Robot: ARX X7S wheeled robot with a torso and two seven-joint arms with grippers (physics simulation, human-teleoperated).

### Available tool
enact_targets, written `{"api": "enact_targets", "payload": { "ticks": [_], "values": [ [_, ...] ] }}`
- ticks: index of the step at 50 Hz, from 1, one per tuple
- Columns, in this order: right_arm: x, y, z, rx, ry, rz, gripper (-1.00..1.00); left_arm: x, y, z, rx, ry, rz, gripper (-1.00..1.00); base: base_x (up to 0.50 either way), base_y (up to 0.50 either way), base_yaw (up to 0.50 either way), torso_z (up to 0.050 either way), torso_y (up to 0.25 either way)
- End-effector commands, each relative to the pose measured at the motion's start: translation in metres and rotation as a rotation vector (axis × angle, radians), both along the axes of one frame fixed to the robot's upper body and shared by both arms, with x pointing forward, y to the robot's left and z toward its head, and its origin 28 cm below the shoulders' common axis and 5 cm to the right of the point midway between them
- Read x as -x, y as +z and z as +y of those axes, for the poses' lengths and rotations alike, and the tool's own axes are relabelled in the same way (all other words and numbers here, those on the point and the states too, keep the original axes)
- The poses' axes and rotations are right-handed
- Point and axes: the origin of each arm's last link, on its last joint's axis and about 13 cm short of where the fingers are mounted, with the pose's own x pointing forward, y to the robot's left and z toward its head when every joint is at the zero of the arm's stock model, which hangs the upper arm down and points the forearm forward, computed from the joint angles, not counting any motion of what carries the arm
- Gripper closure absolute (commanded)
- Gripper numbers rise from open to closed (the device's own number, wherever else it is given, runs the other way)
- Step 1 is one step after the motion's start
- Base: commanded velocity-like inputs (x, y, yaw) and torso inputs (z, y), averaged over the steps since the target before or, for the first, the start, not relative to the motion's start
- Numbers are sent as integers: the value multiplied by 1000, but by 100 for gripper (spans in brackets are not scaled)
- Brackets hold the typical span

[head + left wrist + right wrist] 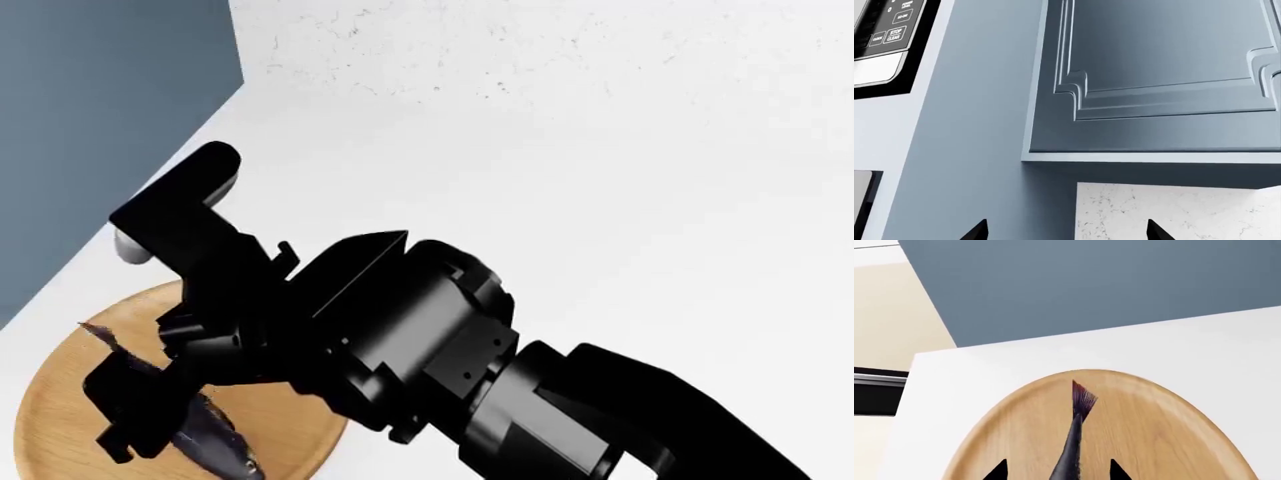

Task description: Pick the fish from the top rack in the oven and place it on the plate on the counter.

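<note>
Counter (601, 150): fish (1074, 440) between right hand (1057, 471) fingers.

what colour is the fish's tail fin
Dark reddish-purple with fine dark rays. The fish shows it best in the right wrist view, lying over the plate.

Wall (107, 120) finished in flat blue-grey, meeting the white worktop at a clean line. Upper cabinet door (1161, 75) in matching blue-grey, with a raised moulded panel. White marble-veined backsplash (1174, 215) below it. Microwave control panel (884, 40), black with silver trim, mounted alongside. Cream panel (894, 320) beyond the wall's end. Lighting even, shadows soft.
</note>
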Motion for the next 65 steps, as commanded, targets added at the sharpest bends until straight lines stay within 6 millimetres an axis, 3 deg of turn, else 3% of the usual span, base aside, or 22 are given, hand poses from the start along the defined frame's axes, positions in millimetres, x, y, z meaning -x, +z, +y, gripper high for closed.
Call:
{"api": "enact_targets", "payload": {
  "ticks": [1,39,50,52,57,65],
  "values": [
    [-2,3,0,2,-12,-13,-100,0,0,0,1,-1,0,-100,0,0,0,0,0],
    [-3,13,-5,-22,-15,-19,-100,0,1,0,-9,0,-2,-100,0,0,0,0,0],
    [4,92,-21,-192,-31,-195,-100,1,3,-2,-23,4,8,-100,0,0,0,0,0],
    [12,118,-28,-246,-39,-267,-100,1,4,-2,-28,4,8,-100,0,0,0,0,0],
    [25,157,-45,-329,-86,-405,-100,1,4,-2,-34,6,14,-100,0,0,0,0,0],
    [67,196,-78,-422,-254,-671,-100,-3,3,-4,-39,-7,22,-100,0,0,0,0,0]
  ]
}}
